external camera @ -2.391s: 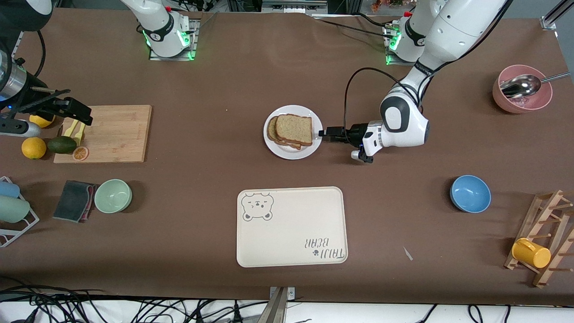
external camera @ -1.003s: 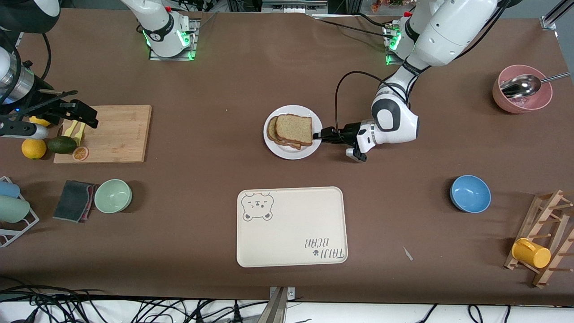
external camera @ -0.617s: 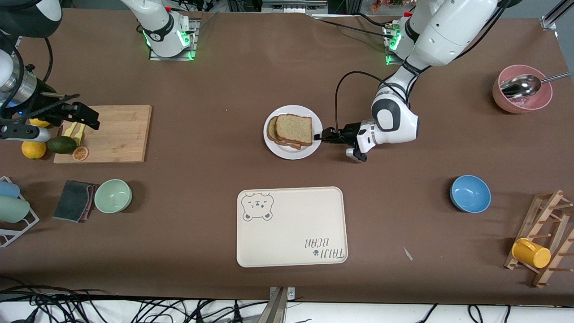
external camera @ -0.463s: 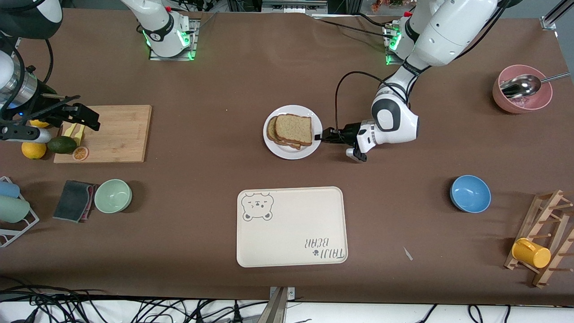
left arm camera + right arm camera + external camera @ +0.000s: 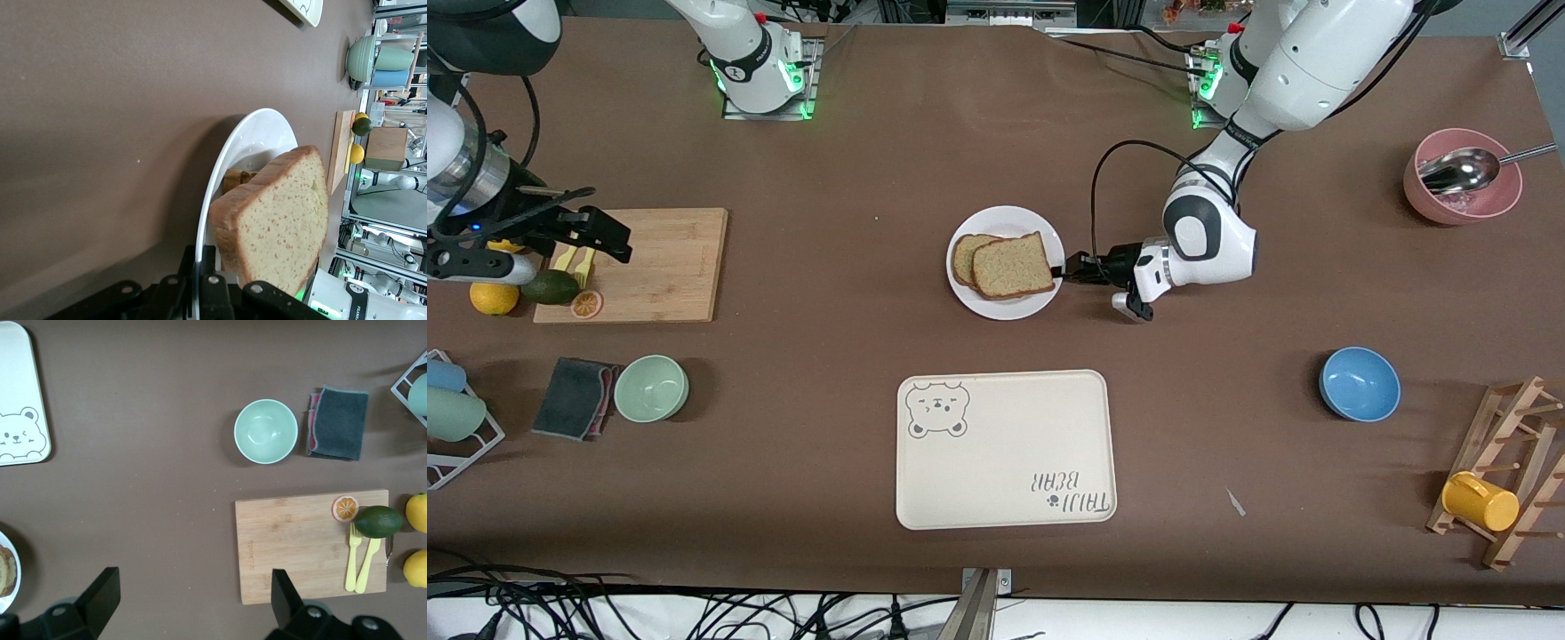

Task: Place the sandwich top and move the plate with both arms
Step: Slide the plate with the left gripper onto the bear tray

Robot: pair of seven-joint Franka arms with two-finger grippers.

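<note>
The left gripper [image 5: 1069,268] clenches the plate [image 5: 1005,305] rim beside the tilted sandwich top [image 5: 280,223], while the right gripper [image 5: 190,597] hangs open above bare table by the board [image 5: 300,540].

You are seeing the sandwich top [image 5: 1014,266] lying on the plate [image 5: 1005,308], apparently tilted; the tray [image 5: 1005,449] is sitting nearer the camera.

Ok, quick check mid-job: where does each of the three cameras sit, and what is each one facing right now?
Front view: high across the table, facing both arm bases; left gripper on the plate rim, right gripper over the cutting board.
Left wrist view: low along the plate, sandwich top close; its own fingers at the rim.
Right wrist view: straight down on the cutting board, open fingers showing.
Shared: cutting board, plate.
</note>
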